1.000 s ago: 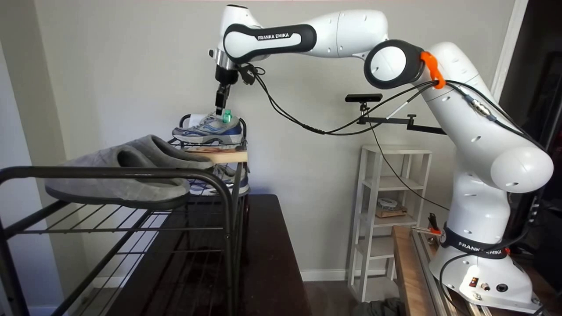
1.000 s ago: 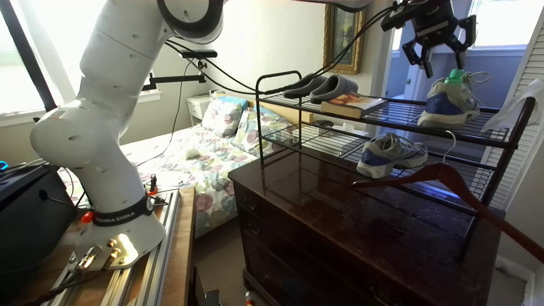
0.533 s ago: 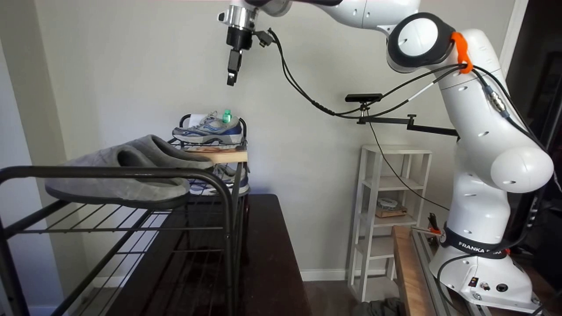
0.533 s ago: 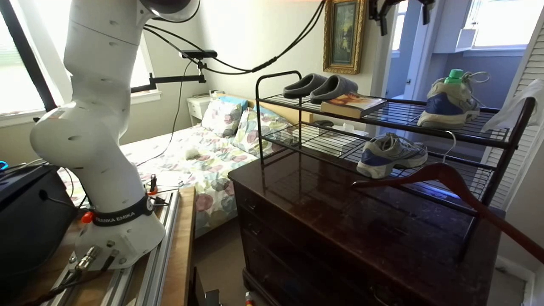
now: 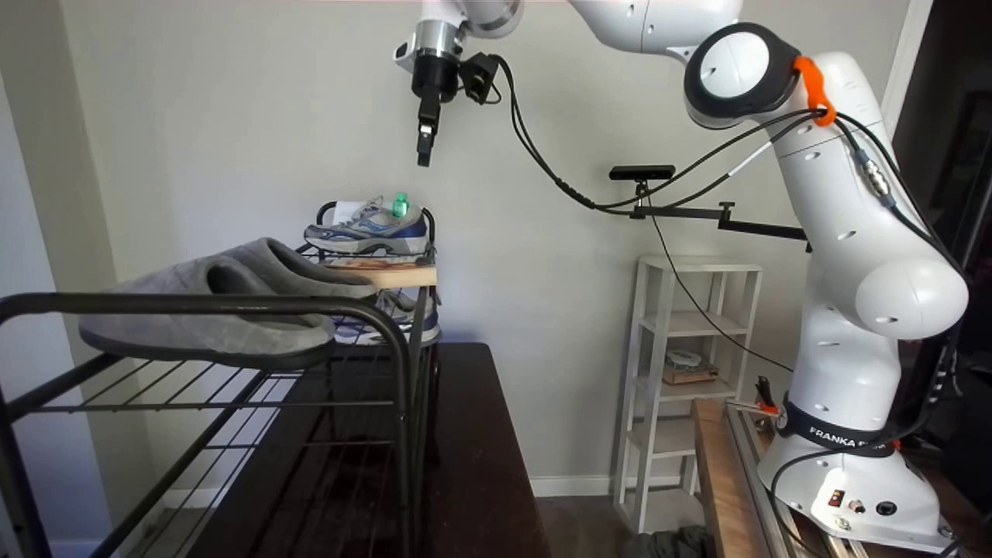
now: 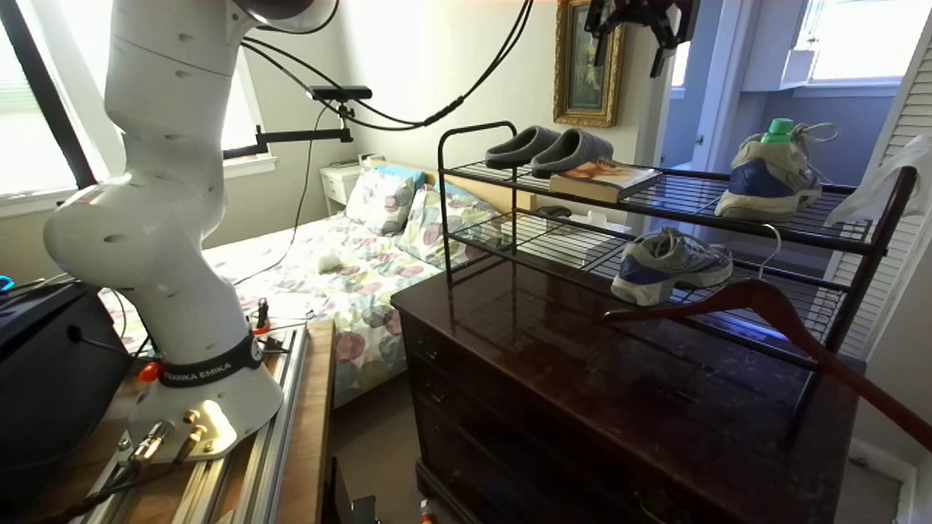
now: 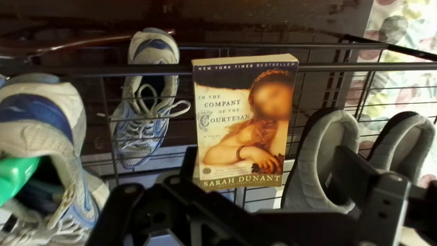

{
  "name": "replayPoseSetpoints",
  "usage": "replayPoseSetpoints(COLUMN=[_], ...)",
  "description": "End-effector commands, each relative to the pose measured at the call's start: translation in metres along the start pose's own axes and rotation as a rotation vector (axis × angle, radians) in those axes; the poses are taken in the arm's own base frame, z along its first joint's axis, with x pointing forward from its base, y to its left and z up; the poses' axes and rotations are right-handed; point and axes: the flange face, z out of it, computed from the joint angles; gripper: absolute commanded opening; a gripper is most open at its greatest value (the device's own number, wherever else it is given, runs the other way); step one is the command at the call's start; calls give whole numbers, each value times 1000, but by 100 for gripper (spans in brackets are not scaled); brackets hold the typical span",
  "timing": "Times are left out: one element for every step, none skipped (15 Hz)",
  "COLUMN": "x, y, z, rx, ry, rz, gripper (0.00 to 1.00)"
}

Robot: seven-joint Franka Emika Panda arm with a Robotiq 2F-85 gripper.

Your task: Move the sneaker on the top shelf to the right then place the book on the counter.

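Note:
The grey-and-blue sneaker (image 6: pixel 768 182) stands on the rack's top shelf with a green bottle (image 6: pixel 779 131) in its opening. It also shows in the wrist view (image 7: pixel 37 112). The book (image 6: pixel 604 180) lies flat, cover up, on the same shelf between the sneaker and the grey slippers. In the wrist view the book (image 7: pixel 235 136) shows between the spread fingers. My gripper (image 6: pixel 628 67) is open and empty, well above the shelf over the book's area. It also shows in an exterior view (image 5: pixel 424 163). The counter is the dark dresser top (image 6: pixel 553 327) below the rack.
Grey slippers (image 6: pixel 571 153) stand beside the book on the top shelf. Another sneaker (image 6: pixel 670 266) is on the lower shelf. A wooden hanger (image 6: pixel 750 291) hangs at the rack's front. The black metal rack (image 6: pixel 888 211) has raised end rails. A white cloth (image 6: pixel 892 182) drapes over one end.
My gripper has risen from just above the sneaker and moved along the shelf toward the book, then dropped slightly and turned a little. It stays open. The sneaker and book have not moved.

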Motion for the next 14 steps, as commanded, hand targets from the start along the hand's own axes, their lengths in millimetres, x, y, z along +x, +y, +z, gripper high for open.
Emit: replayPoseSetpoints(x=[-2, -1, -1, 1, 2, 3, -1, -1, -1, -1, -1, -5, -4, -4], y=[30, 41, 49, 56, 60, 61, 61, 63, 63, 63, 63, 66, 70, 72], z=[45, 56, 66, 76, 83, 86, 86, 91, 92, 92, 91, 80, 86, 97], rx=[142, 108, 109, 97, 76, 42, 93, 93, 94, 93, 93, 76, 79, 98], ry=[-51, -66, -79, -93, -111, -129, -112, -119, -121, -120, -119, -79, -89, -109], rz=[22, 40, 49, 59, 70, 82, 75, 77, 78, 78, 78, 63, 17, -50], gripper=[100, 100, 100, 100, 100, 100, 100, 100, 100, 100, 100, 100, 100, 100])
